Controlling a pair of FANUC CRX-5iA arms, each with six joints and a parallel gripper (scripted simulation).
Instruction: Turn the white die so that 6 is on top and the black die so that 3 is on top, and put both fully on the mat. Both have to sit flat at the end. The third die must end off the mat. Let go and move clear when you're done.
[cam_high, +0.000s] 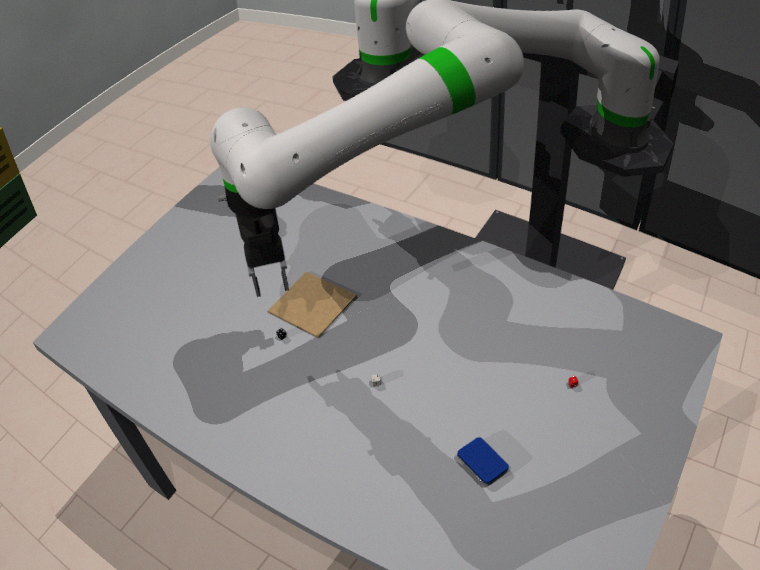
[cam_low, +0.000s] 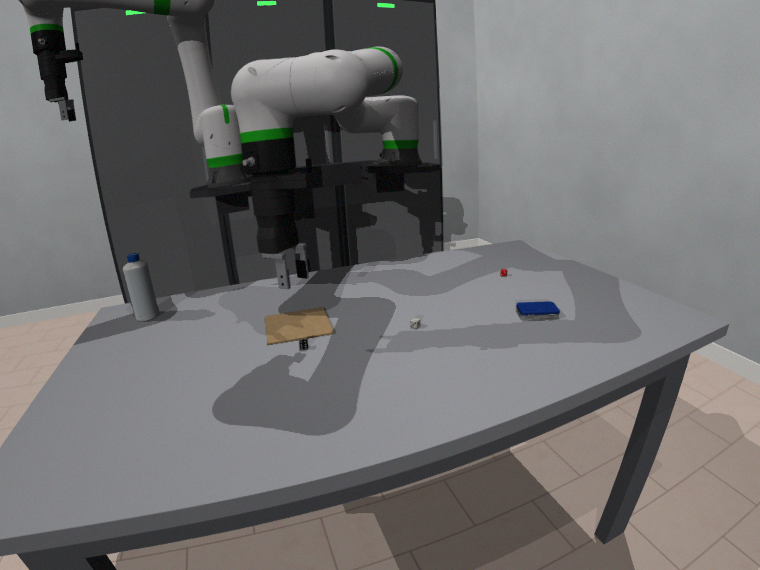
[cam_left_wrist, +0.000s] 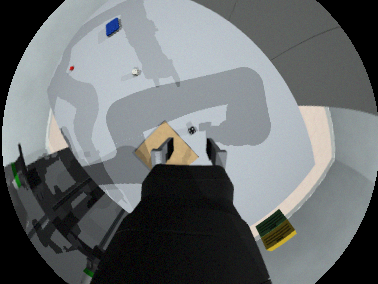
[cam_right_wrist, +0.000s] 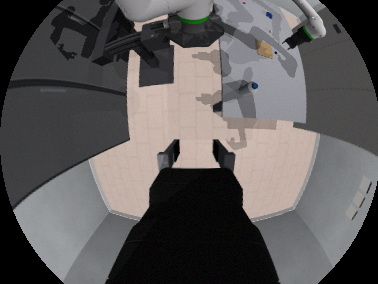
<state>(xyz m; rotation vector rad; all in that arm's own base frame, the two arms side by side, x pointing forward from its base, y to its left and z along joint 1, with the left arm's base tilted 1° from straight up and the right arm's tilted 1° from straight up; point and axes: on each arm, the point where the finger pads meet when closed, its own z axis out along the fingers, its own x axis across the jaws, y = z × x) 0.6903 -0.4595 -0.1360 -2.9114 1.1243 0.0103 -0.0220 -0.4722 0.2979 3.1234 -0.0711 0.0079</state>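
The tan mat (cam_high: 313, 304) (cam_low: 298, 326) (cam_left_wrist: 165, 131) lies on the table. The black die (cam_high: 281, 333) (cam_low: 303, 344) (cam_left_wrist: 192, 130) sits on the table just off the mat's edge. The white die (cam_high: 376, 380) (cam_low: 415, 323) (cam_left_wrist: 135, 72) and the red die (cam_high: 572, 381) (cam_low: 503, 272) (cam_left_wrist: 71, 68) stand on the table, off the mat. The pips are too small to read. My left gripper (cam_high: 271, 293) (cam_low: 292, 282) (cam_left_wrist: 189, 144) is open and empty, above the table beside the mat. My right gripper (cam_low: 67, 117) (cam_right_wrist: 196, 146) is open and empty, high up off the table's side.
A blue-topped box (cam_high: 483, 459) (cam_low: 537, 308) (cam_left_wrist: 113, 27) lies on the table beyond the white die. A grey bottle with a blue cap (cam_low: 141, 291) (cam_right_wrist: 253, 86) stands near the table's edge on the right arm's side.
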